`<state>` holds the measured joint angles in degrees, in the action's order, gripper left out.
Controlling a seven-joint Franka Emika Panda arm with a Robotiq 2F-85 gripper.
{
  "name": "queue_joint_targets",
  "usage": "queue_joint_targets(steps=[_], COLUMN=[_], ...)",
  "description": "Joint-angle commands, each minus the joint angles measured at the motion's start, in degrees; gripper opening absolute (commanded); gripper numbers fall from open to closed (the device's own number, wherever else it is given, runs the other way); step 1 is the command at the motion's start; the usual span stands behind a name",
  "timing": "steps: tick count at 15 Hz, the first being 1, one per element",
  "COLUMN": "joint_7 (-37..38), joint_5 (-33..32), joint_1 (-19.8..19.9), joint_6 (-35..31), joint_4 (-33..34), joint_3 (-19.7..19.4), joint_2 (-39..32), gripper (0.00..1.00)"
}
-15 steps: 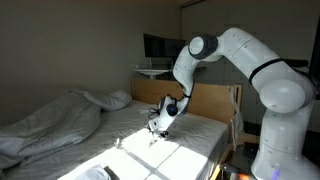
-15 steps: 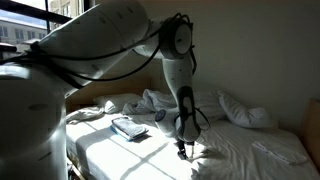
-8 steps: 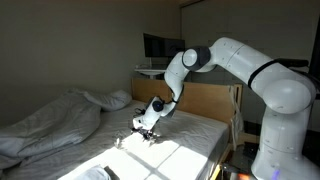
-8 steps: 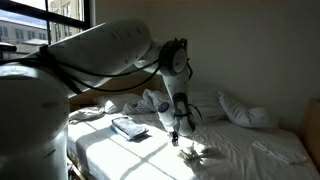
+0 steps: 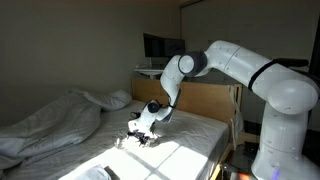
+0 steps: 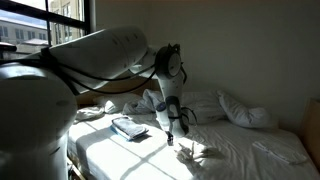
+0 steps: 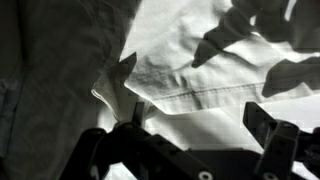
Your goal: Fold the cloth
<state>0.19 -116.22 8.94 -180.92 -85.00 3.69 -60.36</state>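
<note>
Gripper [image 5: 140, 137] is low over the cloth [image 5: 178, 152], jaws spread wide and holding nothing (the wrist view shows both fingers apart). Contact with the fabric cannot be judged. The cloth lies spread on the mattress, with a creased edge below the gripper. The left of the wrist view is lost in shadow. The duvet [image 5: 50, 125] is cut off at the frame edge. A flat item [image 6: 130, 127] lies on the bed, unidentifiable.

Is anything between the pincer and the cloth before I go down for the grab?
Nothing visible. The open pincer hangs close above the cloth, and in the wrist view only bare wrinkled fabric and shadows lie under it. The flat object sits off to the side, out of the path.
</note>
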Motion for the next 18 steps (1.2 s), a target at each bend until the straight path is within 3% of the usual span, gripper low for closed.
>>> queue_joint_targets(steps=[1, 18], joint_7=[0.1, 7.1], joint_5=[0.6, -4.0], joint_1=[-0.8, 2.8], joint_6=[0.7, 5.4], joint_4=[-0.1, -6.5], joint_3=[0.1, 0.8], joint_2=[0.0, 2.3], gripper=[1.0, 1.0])
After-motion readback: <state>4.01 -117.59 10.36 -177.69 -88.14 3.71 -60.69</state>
